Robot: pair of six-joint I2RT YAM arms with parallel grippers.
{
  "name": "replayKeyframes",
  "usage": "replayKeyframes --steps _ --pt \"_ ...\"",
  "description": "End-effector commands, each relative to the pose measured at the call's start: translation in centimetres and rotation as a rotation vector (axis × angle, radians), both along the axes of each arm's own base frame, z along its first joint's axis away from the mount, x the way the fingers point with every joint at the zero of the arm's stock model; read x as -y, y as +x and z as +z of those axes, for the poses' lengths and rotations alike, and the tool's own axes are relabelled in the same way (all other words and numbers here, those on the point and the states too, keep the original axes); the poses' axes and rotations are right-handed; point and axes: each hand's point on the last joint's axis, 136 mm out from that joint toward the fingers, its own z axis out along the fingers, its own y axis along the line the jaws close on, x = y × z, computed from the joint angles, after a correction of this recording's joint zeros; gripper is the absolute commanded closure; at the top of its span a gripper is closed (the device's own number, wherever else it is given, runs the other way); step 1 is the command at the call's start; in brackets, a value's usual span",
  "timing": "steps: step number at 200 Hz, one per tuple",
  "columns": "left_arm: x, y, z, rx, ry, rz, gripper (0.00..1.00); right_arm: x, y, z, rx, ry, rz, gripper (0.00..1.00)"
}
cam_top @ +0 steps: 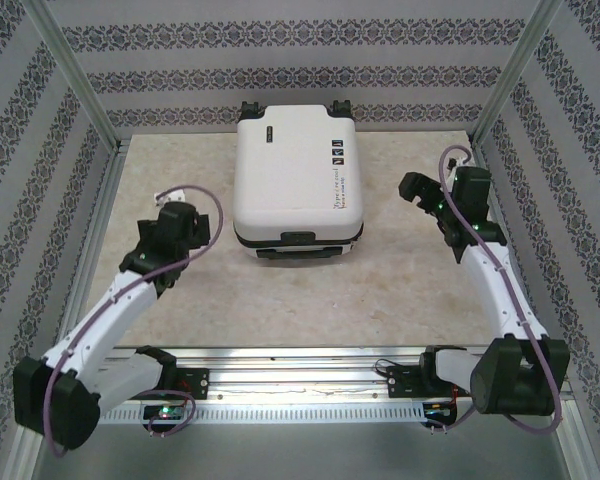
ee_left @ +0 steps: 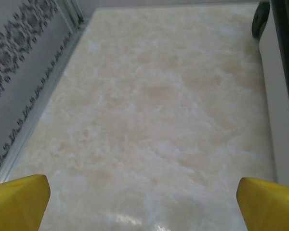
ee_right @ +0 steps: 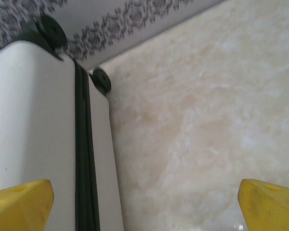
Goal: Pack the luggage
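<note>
The luggage (cam_top: 295, 175), a white hard-shell suitcase, lies closed and flat at the back middle of the table, black handle toward me and black wheels at the far end. My left gripper (cam_top: 177, 222) hovers to its left, open and holding nothing. In the left wrist view the left gripper (ee_left: 143, 204) shows yellow fingertips (ee_left: 19, 199) set wide over bare tabletop, the luggage (ee_left: 279, 96) along the right edge. My right gripper (cam_top: 420, 190) is open to the suitcase's right. In the right wrist view the right gripper (ee_right: 144, 204) stands beside the luggage (ee_right: 29, 120), whose black seam (ee_right: 84, 159) is closed.
The beige marbled tabletop (cam_top: 180, 180) is fenced by patterned walls (cam_top: 40, 150) and aluminium posts (cam_top: 80, 85). A metal rail (cam_top: 300, 365) with the arm bases runs along the near edge. Black wheels (ee_right: 101, 81) stick out at the suitcase's far end.
</note>
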Motion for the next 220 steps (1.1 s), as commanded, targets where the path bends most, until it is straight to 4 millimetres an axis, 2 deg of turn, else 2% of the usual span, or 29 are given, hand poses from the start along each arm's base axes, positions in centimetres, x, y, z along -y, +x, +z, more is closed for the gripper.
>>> replayKeyframes --steps 1,20,40,62,93,116,147,176,199,203,220 --pt "-1.4 0.7 2.9 0.260 0.064 0.024 0.00 0.8 0.7 1.6 0.177 -0.041 -0.040 0.02" --pt "-2.1 0.0 1.8 0.393 0.085 0.037 0.00 0.3 1.0 1.4 0.293 -0.130 0.021 0.02" --pt "-2.6 -0.3 -0.2 0.445 0.060 0.030 0.00 0.2 1.4 0.0 0.276 -0.160 0.030 0.02" --pt "-2.3 0.4 -2.1 0.410 0.030 -0.016 0.00 -0.8 2.3 -1.2 0.248 -0.180 0.100 0.02" --pt "-2.8 1.6 -3.7 0.413 0.002 -0.019 0.00 -1.5 3.4 -3.2 0.246 -0.228 0.157 0.02" --pt "-2.4 2.8 -4.7 0.411 -0.028 -0.063 0.00 -1.7 3.6 -4.5 0.232 -0.247 0.180 0.02" --pt "-2.6 3.9 -6.7 0.350 -0.005 -0.062 0.00 -1.3 3.7 -6.8 0.244 -0.336 0.180 0.02" --pt "-2.3 5.0 -7.6 0.302 0.009 -0.092 0.00 0.0 2.7 -7.3 0.204 -0.410 0.146 0.02" --pt "-2.6 6.3 -9.5 0.298 0.036 -0.079 0.00 0.8 1.9 -7.5 0.209 -0.393 0.108 0.02" --pt "-2.5 6.7 -9.1 0.323 0.042 -0.087 0.01 0.9 1.9 -7.6 0.207 -0.389 0.106 0.02" --pt "-2.5 6.5 -10.2 0.263 -0.005 -0.101 0.00 0.8 1.7 -8.1 0.197 -0.374 0.122 0.02"
